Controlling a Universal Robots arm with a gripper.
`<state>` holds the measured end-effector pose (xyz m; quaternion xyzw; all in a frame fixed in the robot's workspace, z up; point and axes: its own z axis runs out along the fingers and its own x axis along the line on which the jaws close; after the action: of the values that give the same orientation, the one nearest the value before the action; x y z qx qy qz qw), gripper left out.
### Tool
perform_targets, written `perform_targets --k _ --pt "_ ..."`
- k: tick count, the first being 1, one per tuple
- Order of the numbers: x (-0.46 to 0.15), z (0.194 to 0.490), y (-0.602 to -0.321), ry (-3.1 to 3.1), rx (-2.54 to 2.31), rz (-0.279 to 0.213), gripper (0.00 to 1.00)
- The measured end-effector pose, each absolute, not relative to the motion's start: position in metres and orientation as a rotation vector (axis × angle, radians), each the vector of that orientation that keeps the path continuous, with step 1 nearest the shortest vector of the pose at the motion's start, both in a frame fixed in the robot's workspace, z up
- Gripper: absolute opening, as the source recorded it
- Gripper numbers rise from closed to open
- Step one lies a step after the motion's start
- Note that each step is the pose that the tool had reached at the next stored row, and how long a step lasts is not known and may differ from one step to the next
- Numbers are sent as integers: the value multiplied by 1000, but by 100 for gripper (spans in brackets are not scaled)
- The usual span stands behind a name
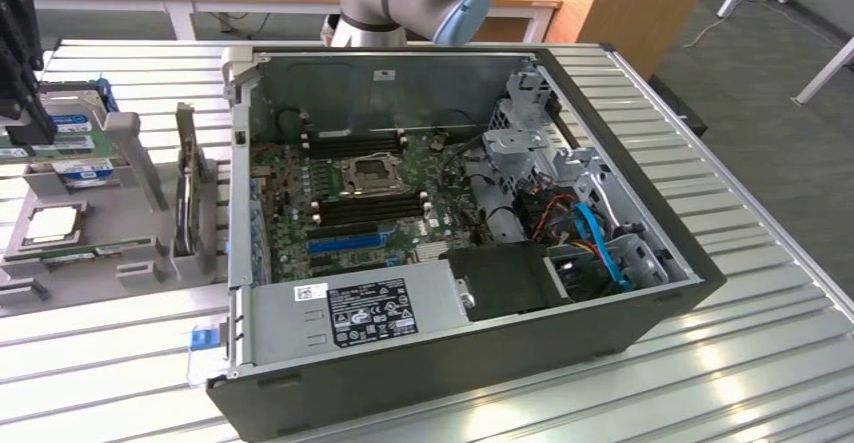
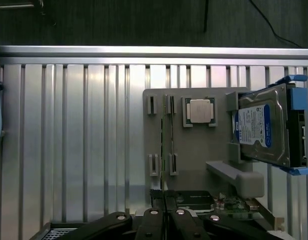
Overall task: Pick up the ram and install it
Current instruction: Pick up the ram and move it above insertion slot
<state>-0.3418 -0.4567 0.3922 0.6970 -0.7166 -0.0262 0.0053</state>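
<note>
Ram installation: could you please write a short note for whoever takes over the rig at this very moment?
End effector: shut, one ram stick held, by the edge of the gray fixture beside the open computer case.
Ram: one stick lifted out of the fixture's brackets, gripped.
Motherboard slots: look empty.
Done: the pick-up.
Left: the install.
</note>
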Motion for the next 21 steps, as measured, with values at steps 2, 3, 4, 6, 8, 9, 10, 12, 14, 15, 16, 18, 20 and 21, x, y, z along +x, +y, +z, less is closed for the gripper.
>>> perform_targets --k 2,3,4,6,8,9,10,12,14,15,16,18,20,21 --pt "-339 392 -457 -2244 2182 -82 12" --pt "-338 392 -457 -2244 2182 -82 12" --pt "-336 392 -457 -2244 2182 -82 12" --pt "-334 392 -457 -2244 2182 -82 12" --pt "-331 392 -457 -2244 2182 -82 12" --pt "-330 392 -457 -2244 2182 -82 12" --pt "-329 392 -457 -2244 2182 -82 12" --pt "-326 392 -457 -2244 2182 -82 12" --pt "-324 392 -457 -2244 2182 -82 12" --pt "-323 392 -457 -2244 2182 -82 12" --pt "-321 392 -457 -2244 2182 -82 12" --pt "-319 392 -457 -2244 2182 -82 12" --pt "-316 392 -457 -2244 2182 -82 12" --pt "-314 392 -457 -2244 2182 -82 12"
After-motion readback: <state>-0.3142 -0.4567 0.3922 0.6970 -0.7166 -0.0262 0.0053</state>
